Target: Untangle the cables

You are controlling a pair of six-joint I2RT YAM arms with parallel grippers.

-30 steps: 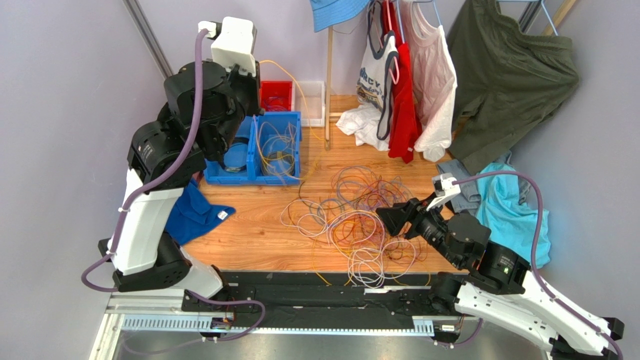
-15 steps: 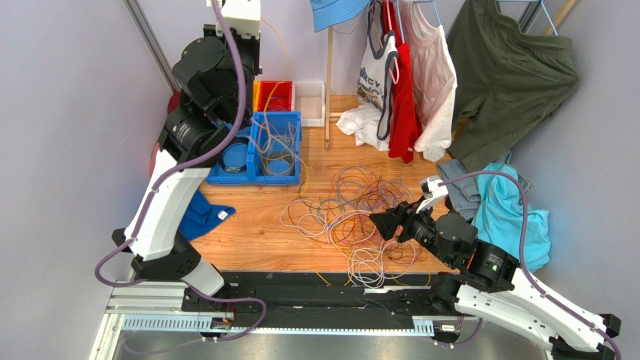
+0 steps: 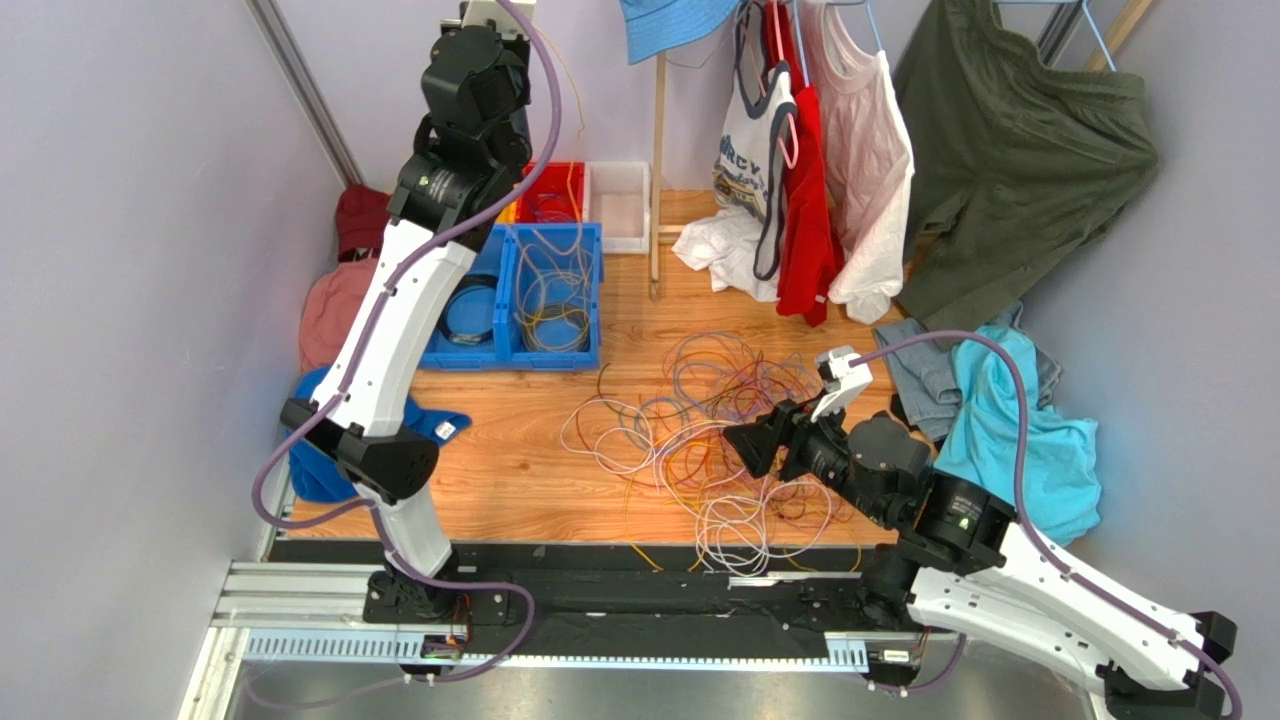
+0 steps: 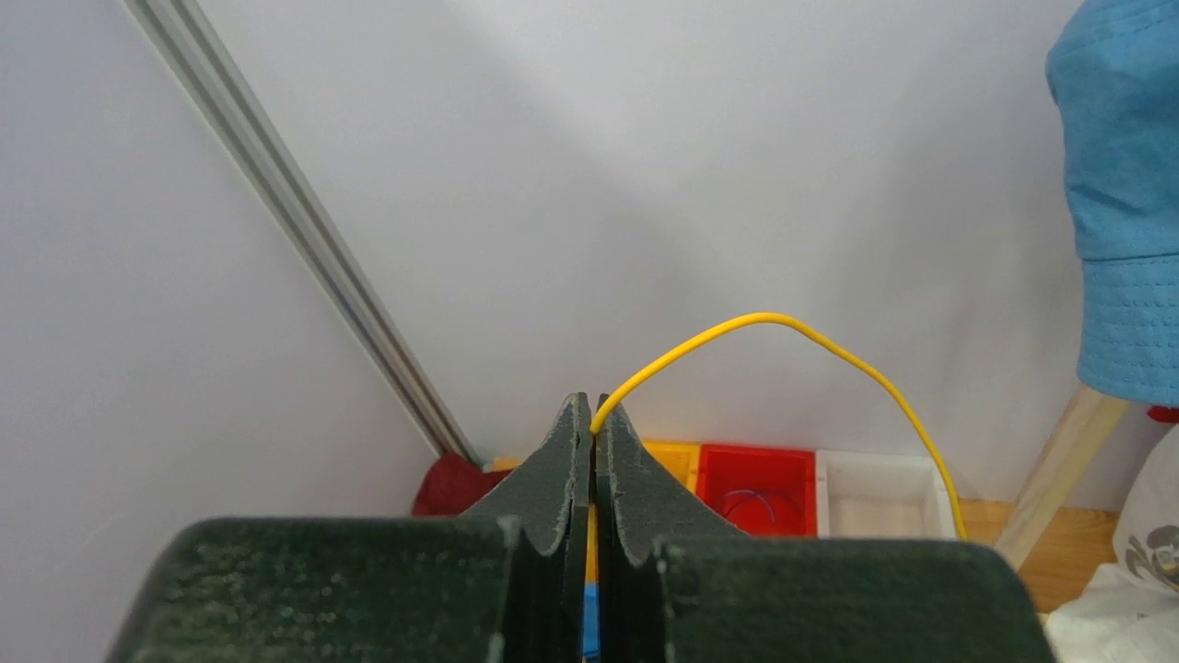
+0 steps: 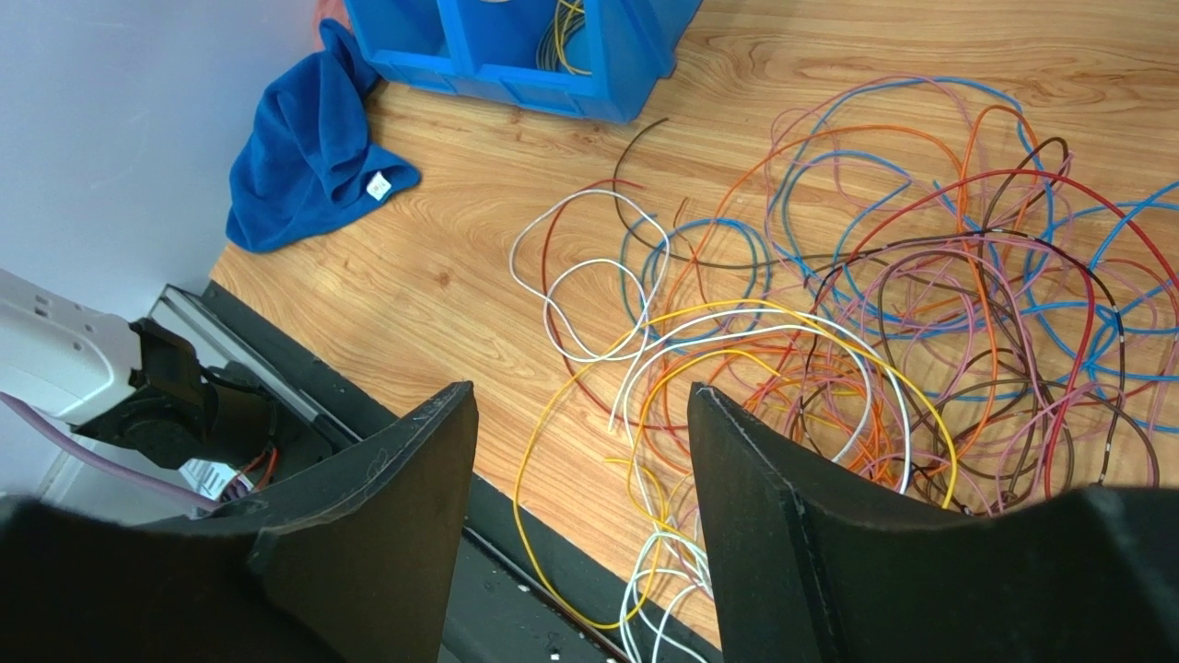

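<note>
The cables (image 3: 718,425) lie in a loose tangle of orange, white, blue, purple, red and brown loops on the wooden table; the right wrist view shows them (image 5: 886,311) spread under and beyond my right gripper. My left gripper (image 3: 478,21) is raised high near the back wall. In its own view it (image 4: 595,410) is shut on a yellow cable (image 4: 775,321), which arcs up from the tips and drops to the right. My right gripper (image 3: 742,447) hovers over the right part of the tangle, open (image 5: 581,397), with nothing between its fingers.
A blue bin (image 3: 511,354) holding coiled cables stands at the back left, with a red bin (image 3: 553,189) and a white bin (image 3: 619,204) behind it. A blue cloth (image 5: 307,152) lies left. Hanging clothes (image 3: 819,150) crowd the back right. A black rail (image 3: 631,578) edges the table's front.
My left arm has stretched toward the back wall, carrying the yellow cable. My right gripper has edged left over the tangle.
</note>
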